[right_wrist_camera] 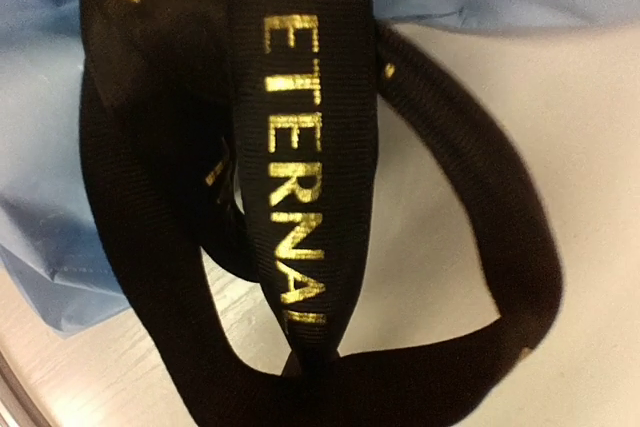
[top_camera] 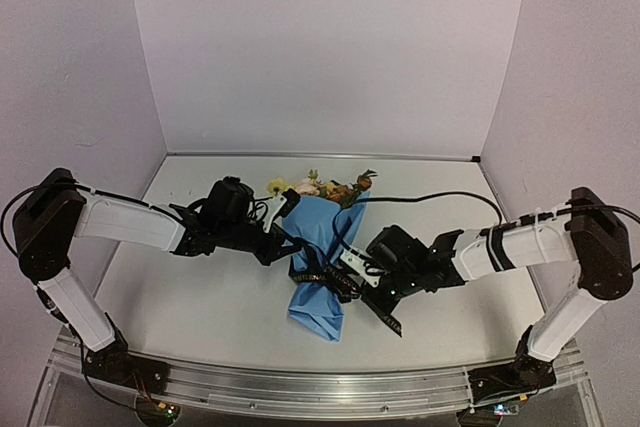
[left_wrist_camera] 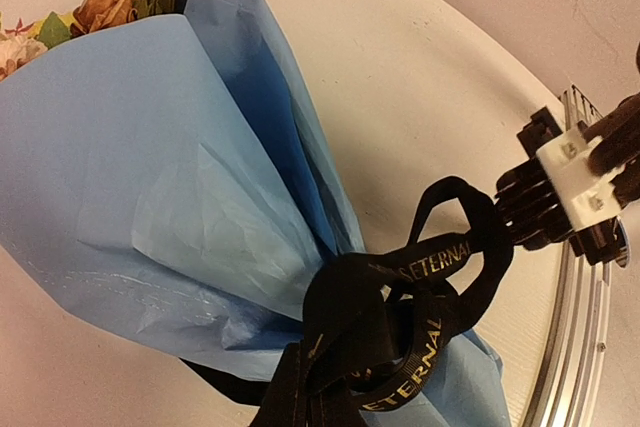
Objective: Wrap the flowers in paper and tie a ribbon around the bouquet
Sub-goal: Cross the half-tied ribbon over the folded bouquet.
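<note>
At nine o'clock of the bouquet's waist, the left gripper was clenched, though what it pinched could not be told. The bouquet lay flat, flowers toward twelve o'clock, the ribbon looped loosely round its neck. At four o'clock the right gripper grasped a ribbon loop. A hard pull would likely drag the bouquet or tear the thin paper before the knot cinched.
</note>
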Robot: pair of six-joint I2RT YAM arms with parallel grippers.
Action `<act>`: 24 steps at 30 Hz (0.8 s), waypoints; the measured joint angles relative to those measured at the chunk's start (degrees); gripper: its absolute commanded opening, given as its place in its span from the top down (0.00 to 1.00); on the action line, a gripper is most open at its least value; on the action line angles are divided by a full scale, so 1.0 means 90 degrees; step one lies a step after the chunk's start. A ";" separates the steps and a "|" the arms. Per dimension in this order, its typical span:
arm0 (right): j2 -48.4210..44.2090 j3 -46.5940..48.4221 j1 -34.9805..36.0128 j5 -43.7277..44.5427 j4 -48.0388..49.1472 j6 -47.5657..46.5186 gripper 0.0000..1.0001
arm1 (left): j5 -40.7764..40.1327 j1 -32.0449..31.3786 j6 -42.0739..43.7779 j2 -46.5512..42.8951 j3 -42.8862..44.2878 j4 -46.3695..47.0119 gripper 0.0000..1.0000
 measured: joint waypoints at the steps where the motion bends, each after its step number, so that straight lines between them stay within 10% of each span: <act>1: -0.0046 0.0195 -0.0034 0.0035 -0.0275 -0.0076 1.00 | 0.0002 0.0001 0.0000 0.0000 -0.0001 0.0002 1.00; 19: 0.2078 0.4381 -0.1497 -0.0962 -0.3165 -0.0601 1.00 | 0.0043 0.0002 -0.0005 0.0236 0.0000 0.0011 1.00; 24: 0.2445 0.4447 -0.1598 -0.1157 -0.3374 -0.0586 0.81 | 0.0037 0.0002 -0.0018 0.0284 0.0000 0.0009 1.00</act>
